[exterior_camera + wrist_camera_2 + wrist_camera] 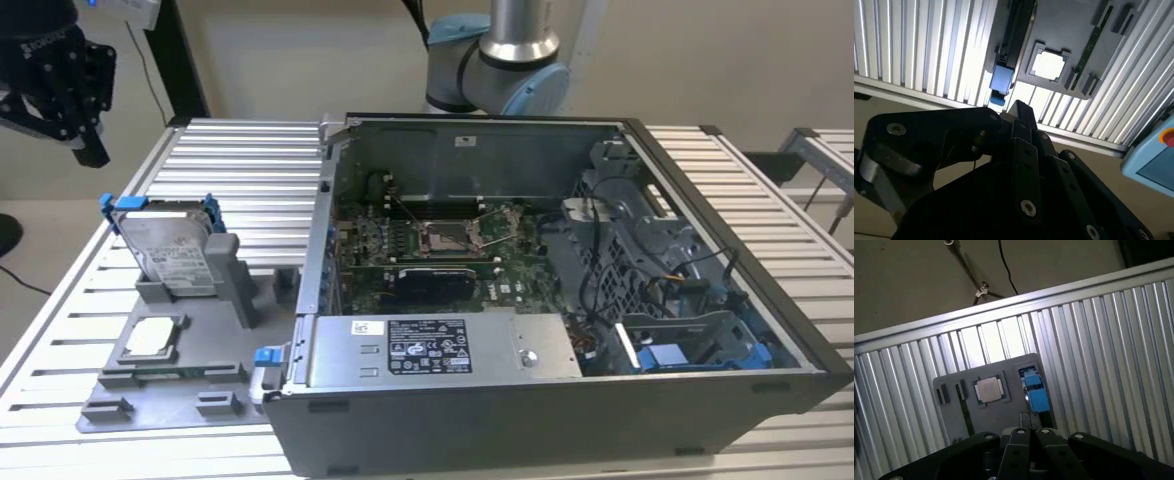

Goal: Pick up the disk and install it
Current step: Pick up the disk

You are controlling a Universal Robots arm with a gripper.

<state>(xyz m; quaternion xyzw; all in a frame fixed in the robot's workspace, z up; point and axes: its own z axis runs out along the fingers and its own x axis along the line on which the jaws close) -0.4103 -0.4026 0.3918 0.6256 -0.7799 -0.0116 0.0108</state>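
Well, entry one, the step in hand: approach to the disk. My black gripper hung high toward the exterior view's left, fingers pressed together and carrying nothing, well apart from its target. To do this well, I judged I had to spread the fingers before descending, square up to the standing plate and pinch its flat faces (not the bracket's tabs).

Entry two, the disk: a flat silver-grey metal hard drive with a white printed label and a blue plastic bracket around its edge. It stood on edge in the grey plastic fixture on the ribbed aluminium table, near the small square silver CPU chip and outside the open dark-grey computer case.
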